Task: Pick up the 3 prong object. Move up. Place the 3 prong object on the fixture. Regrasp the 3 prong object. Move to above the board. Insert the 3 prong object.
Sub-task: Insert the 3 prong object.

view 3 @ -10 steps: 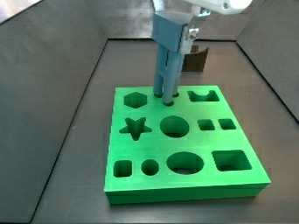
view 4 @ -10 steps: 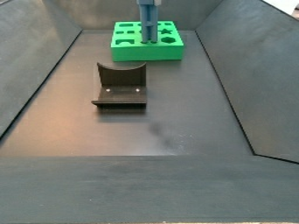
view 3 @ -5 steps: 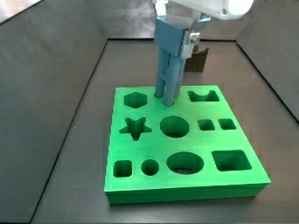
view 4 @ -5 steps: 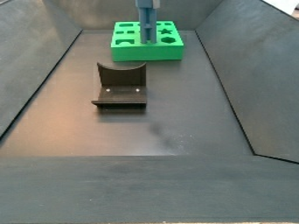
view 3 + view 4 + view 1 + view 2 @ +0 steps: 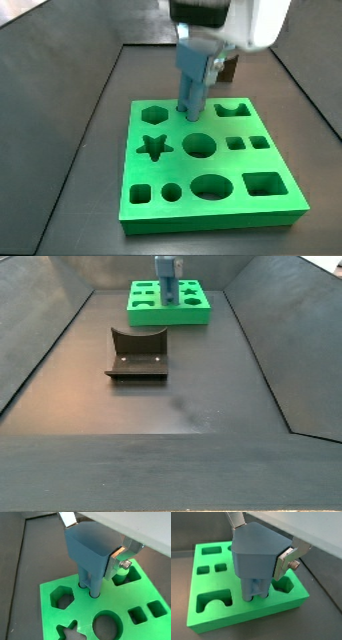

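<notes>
Light blue-grey plastic 3 prong object (image 5: 90,559), pinched by gripper (image 5: 93,549), prongs entering bright green cut-out board (image 5: 80,624) below.

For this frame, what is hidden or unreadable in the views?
- Prong tips of the 3 prong object: hidden in both wrist views, sunk in the board.
- Gripper fingers: pads covered by the object's head, contact unclear.
- In a side view, the fixture is mostly behind the arm.
- In a side view, the board's cut-outs are too small.

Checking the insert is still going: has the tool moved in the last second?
Yes. In a side view the tool has moved straight down, and its body sits lower over the board, still holding the 3 prong object.
</notes>
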You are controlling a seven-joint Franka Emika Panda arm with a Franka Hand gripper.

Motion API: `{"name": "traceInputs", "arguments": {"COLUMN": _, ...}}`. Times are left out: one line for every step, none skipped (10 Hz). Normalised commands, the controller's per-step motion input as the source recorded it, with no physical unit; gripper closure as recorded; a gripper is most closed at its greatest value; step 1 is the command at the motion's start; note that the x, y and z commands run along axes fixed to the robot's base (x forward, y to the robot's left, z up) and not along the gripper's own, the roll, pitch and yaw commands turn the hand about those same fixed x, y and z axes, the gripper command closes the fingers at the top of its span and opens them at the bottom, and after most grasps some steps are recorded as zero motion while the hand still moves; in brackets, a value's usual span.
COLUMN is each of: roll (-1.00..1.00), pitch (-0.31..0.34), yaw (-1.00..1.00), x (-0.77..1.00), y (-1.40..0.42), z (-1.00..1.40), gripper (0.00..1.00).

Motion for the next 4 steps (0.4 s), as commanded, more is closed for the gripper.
{"name": "traceInputs", "arguments": {"roll": 0.31, "pitch": 0.026, "yaw": 0.0, "x": 0.16, "y": -0.11, "z": -0.69, "gripper": 1.0}}
{"name": "traceInputs", "arguments": {"roll": 0.19, "pitch": 0.0, "yaw": 0.02, "x": 0.08, "y": -0.05, "z": -0.75, "gripper": 1.0}}
{"name": "traceInputs", "arguments": {"roll": 0.0, "pitch": -0.009, "yaw": 0.0, "x": 0.0, "y": 0.0, "z": 0.0, "gripper": 1.0}}
{"name": "traceInputs", "arguments": {"roll": 0.0, "pitch": 0.0, "yaw": 0.0, "x": 0.0, "y": 0.0, "z": 0.0, "gripper": 1.0}}
